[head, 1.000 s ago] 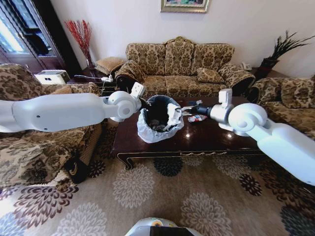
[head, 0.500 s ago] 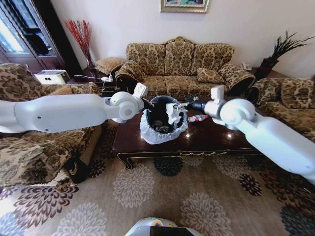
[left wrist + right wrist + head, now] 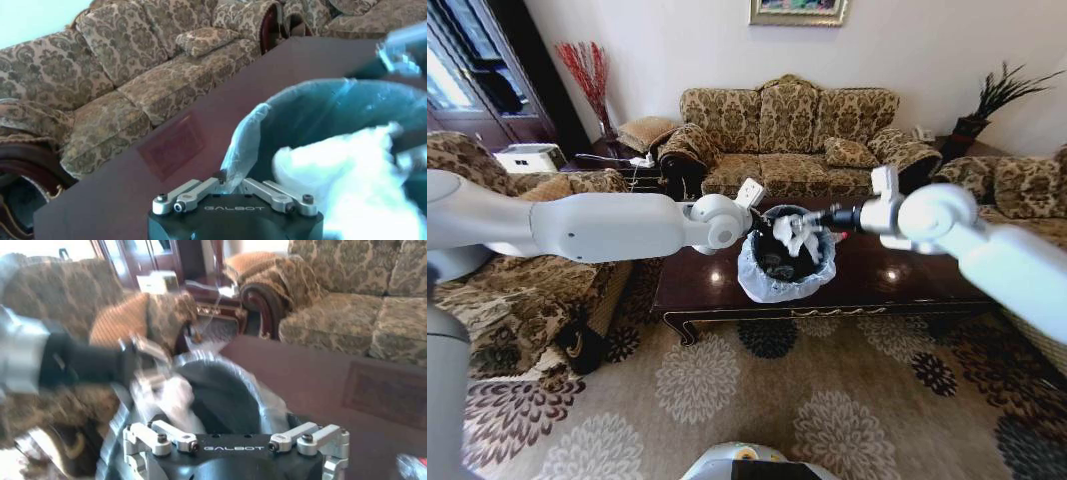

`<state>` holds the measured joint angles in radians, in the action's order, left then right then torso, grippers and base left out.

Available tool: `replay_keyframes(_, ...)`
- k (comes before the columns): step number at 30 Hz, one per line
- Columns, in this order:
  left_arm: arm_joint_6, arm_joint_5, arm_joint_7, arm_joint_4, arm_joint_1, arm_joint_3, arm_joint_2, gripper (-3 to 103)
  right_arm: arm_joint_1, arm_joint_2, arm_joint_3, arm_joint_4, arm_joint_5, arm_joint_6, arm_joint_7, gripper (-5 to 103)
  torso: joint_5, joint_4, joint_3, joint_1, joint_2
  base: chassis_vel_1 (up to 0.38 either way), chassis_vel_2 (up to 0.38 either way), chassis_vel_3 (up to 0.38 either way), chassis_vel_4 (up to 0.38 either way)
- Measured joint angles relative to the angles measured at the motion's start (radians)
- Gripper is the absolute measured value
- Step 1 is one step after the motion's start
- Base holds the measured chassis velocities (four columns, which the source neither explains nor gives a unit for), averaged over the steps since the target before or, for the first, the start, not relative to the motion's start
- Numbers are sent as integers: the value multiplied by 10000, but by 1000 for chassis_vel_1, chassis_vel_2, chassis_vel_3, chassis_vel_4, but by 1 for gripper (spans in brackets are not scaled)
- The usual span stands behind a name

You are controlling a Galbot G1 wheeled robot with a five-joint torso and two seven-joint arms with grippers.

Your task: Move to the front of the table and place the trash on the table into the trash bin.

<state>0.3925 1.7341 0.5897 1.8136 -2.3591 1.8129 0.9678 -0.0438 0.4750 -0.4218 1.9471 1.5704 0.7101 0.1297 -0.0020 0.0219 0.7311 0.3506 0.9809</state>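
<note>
**Crumpled white paper over the trash bin mouth**

Crumpled white paper (image 3: 797, 233) was by the right gripper's open fingers, directly above the trash bin (image 3: 785, 272). The bin stood on the table (image 3: 897, 285), toward its left-centre, lined with a puffed whitish bag. The left gripper (image 3: 230, 186) was at the bin's far-left rim, its jaws closed on the bag's edge, as the left wrist view showed.

Risks, as judged:
- The paper looked light and ragged; falling off-centre it could catch on the puffed bag lip and slide onto the table.
- It could cling to a finger pad and be dragged out on retreat.
- The left grip held only thin film; a pull could tear it or tip the bin.

Orientation: the wad's long axis ran roughly vertical, loose end pointing down into the bin, top end toward the right gripper. A red-labelled scrap (image 3: 412, 466) lay on the table to the bin's right.
</note>
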Motion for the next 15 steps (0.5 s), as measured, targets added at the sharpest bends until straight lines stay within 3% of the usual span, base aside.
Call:
replay_keyframes(1, 0, -1, 2, 18, 11, 0, -27, 0, 166, -82, -22, 10, -317, -249, -2, 100, 22, -3, 1, 0, -1, 0, 0, 0, 0)
replay_keyframes(7, -2, 17, 33, 130, 14, 53, -78, 0, 368, -225, 199, 150, -709, -321, -4, 100, 22, -16, 1, -1, 0, 0, 0, 0, 0)
replay_keyframes(8, -5, 24, 41, 139, 14, 63, -74, 0, 366, -292, 187, 52, -1024, -170, -5, 100, 14, -14, 1, 0, -1, 0, 0, 0, 0)
replay_keyframes(9, -10, 22, 83, 160, 0, 83, -92, 0, 586, -538, 121, 67, -1851, -611, 0, 100, 22, -16, 1, 0, -1, 0, 0, 0, 0)
replay_keyframes(12, -9, 31, 121, 214, -64, 115, -90, 0, 810, -584, 229, 93, -2536, -553, -3, 100, 22, -16, 1, 0, 0, 0, 0, 0, 0)
replay_keyframes(15, -11, 20, 172, 201, -137, 117, -95, 0, 939, -644, 239, 94, -3336, -947, -8, 100, 22, -12, 1, 0, -1, 0, 0, 0, 0)
